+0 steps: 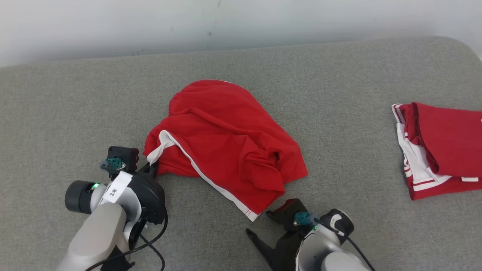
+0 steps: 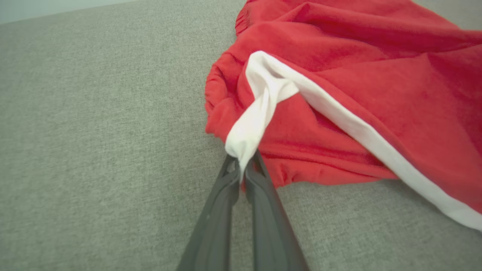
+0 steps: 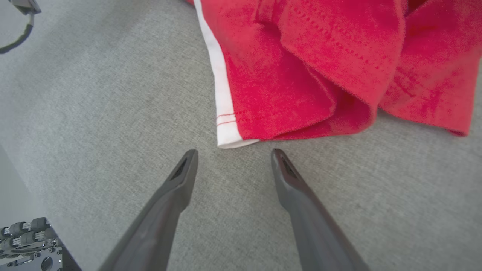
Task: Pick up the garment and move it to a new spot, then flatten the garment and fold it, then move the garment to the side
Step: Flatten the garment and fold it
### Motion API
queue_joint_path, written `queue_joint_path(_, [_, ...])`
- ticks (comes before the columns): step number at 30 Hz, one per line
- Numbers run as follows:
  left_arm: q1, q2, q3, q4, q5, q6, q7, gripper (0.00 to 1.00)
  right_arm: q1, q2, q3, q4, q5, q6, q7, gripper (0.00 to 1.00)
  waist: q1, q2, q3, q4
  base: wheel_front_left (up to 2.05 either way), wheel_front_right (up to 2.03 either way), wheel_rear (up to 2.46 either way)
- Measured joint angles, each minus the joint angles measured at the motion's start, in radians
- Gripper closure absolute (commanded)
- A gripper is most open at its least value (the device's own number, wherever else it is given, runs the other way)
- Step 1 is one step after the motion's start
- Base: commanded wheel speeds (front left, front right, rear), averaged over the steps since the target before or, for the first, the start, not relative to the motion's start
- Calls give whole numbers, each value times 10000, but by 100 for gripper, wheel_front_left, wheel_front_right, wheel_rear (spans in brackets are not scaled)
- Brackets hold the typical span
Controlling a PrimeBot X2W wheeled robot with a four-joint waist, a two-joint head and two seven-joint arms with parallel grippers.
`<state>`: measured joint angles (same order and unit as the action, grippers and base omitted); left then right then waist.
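A crumpled red garment (image 1: 226, 143) with a white side stripe lies in the middle of the grey padded surface. My left gripper (image 2: 242, 163) is shut on the white trim at the garment's (image 2: 357, 86) near-left edge, and in the head view the left gripper (image 1: 152, 165) sits at that same corner. A short way in front of the garment's (image 3: 301, 67) lower hem corner, my right gripper (image 3: 233, 152) stands open with nothing between its fingers. In the head view the right gripper (image 1: 258, 223) is just below that hem corner.
A folded red and white garment (image 1: 440, 150) lies at the right edge of the grey surface (image 1: 75, 113). A pale wall runs along the far side. A black cable (image 1: 150, 241) hangs by my left arm.
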<state>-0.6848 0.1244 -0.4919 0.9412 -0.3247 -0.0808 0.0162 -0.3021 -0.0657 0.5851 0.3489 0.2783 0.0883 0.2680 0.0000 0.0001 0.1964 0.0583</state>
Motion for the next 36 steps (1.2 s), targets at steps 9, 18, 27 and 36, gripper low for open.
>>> queue_joint_path(9, [-184, -121, -48, 343, 0, -77, -171, 100, -384, 2, 1254, 4, 754, -293, -8, 0, 0, 0, -22, 55, 0, 0, 0])
queue_joint_path(18, [-232, -207, -82, 583, 0, -88, -360, 100, -813, 4, 1304, 412, 828, -1200, -33, 10, 0, 0, 6, 87, 0, 0, 0])
queue_joint_path(27, [-368, -272, -100, 800, -2, -161, -560, 100, -1039, 4, 1427, 709, 855, -1482, -190, 100, 0, 0, 69, 86, 0, 0, 0])
queue_joint_path(36, [-369, -288, 42, 773, 4, 322, -1296, 75, -941, -570, 370, 343, 947, -1716, -976, 100, 0, 0, -82, 58, 0, 0, 0])
